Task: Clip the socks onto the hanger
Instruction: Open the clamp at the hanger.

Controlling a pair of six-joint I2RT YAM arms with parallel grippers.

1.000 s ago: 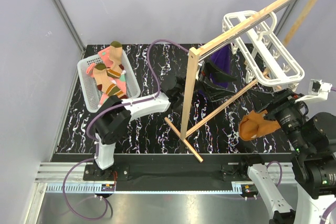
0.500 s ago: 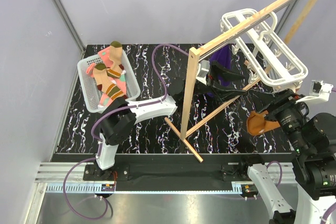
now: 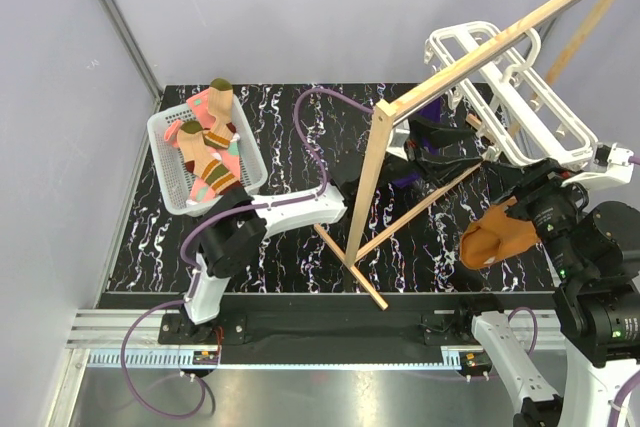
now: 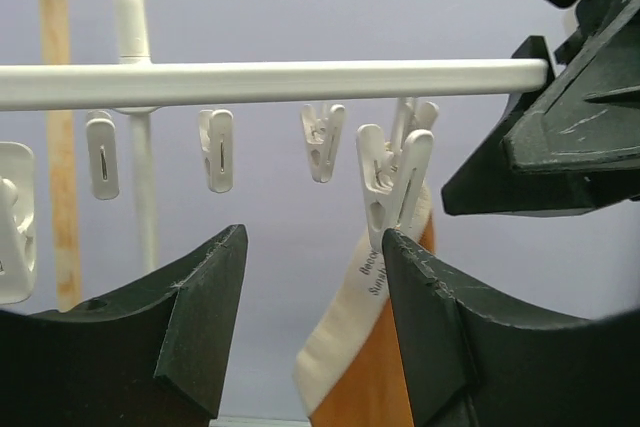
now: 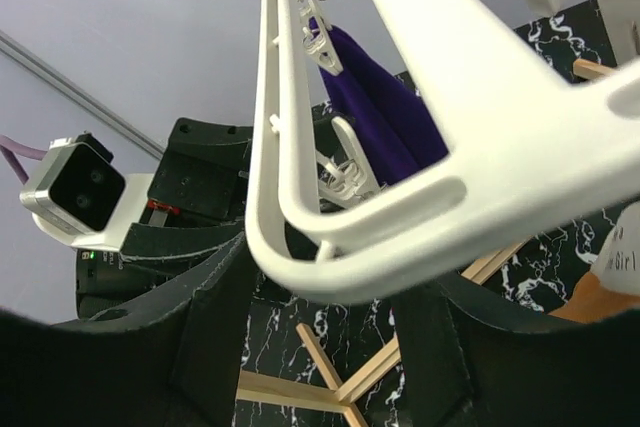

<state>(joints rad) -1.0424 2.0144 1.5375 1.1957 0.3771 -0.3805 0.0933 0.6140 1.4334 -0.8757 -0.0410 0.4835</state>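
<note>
Obstacles are several: the tall light wooden rail stand (image 3: 367,187) rises from the middle of the black marbled table (image 3: 150,237) and leans toward 1 o'clock. Its post crosses in front of the left arm. The white plastic rectangular drying hanger (image 5: 470,127) sits at 2 o'clock, tilted under the top rail. One plain purple cloth (image 5: 375,112) hangs from it on the far side, and one plain orange-brown cloth (image 3: 495,237) with a white printed cuff hangs at 4 o'clock, just beside the right arm. In the left wrist view this cloth is right behind a clip, but I cannot tell if the clip bites it. At least five small white dangling clips (image 4: 218,150) can be counted under the one white bar in that view. The left gripper (image 4: 312,237) is raised past the wooden post, near this bar, with its two fingers well apart and nothing between them. The right gripper (image 5: 320,277) has a finger on each side of the rounded corner of the hanger but is not clamped on it. The small socks (image 3: 205,147) lie in a heap in the one white slotted plastic basket (image 3: 168,172) at 10 o'clock, well apart from the hanger. Two tan striped ones with olive toes can be counted on top. The pink ones under them overlap, so I cannot count them surely.
</note>
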